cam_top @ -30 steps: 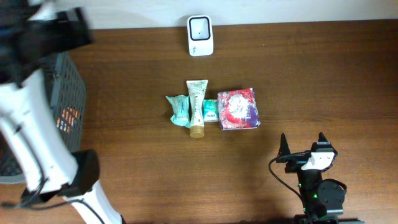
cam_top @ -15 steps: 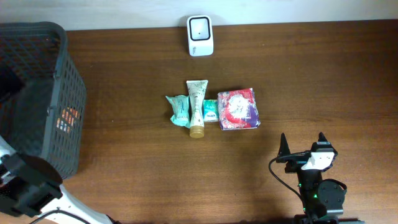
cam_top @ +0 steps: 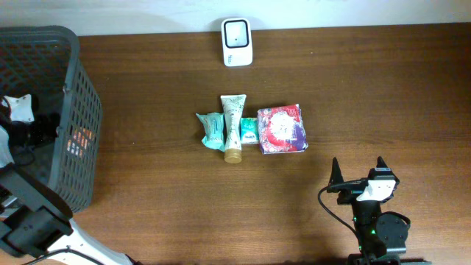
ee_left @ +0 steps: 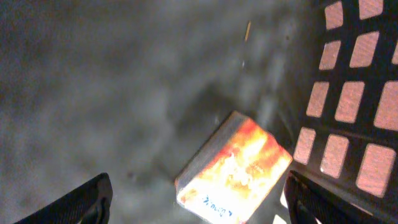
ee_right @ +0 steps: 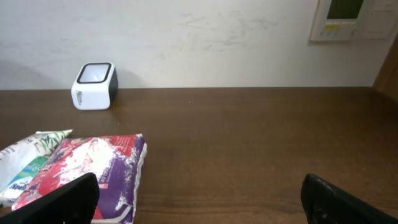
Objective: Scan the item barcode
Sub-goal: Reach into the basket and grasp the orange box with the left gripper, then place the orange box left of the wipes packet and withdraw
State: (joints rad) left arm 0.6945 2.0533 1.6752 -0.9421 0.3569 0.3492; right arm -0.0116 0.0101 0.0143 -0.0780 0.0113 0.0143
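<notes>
An orange box (ee_left: 239,168) lies flat on the floor of the dark mesh basket (cam_top: 81,96), close to its wall (ee_left: 354,93). My left gripper (ee_left: 199,200) hangs over the box's near end, jaws open on either side of it and clear of it. From overhead the left gripper (cam_top: 33,125) is inside the basket. The white barcode scanner (cam_top: 237,41) stands at the table's far edge, also in the right wrist view as the scanner (ee_right: 94,86). My right gripper (cam_top: 358,173) rests open at the front right, holding nothing.
A row of items lies mid-table: a teal pouch (cam_top: 213,130), a cream tube (cam_top: 233,125), a small teal pack (cam_top: 249,131) and a red-purple packet (cam_top: 281,129). The packet (ee_right: 87,168) is left of the right gripper (ee_right: 199,200).
My left arm has swung off the basket's top and dropped into it, ending over the orange box. Its jaws have narrowed slightly. The right arm has not moved.
</notes>
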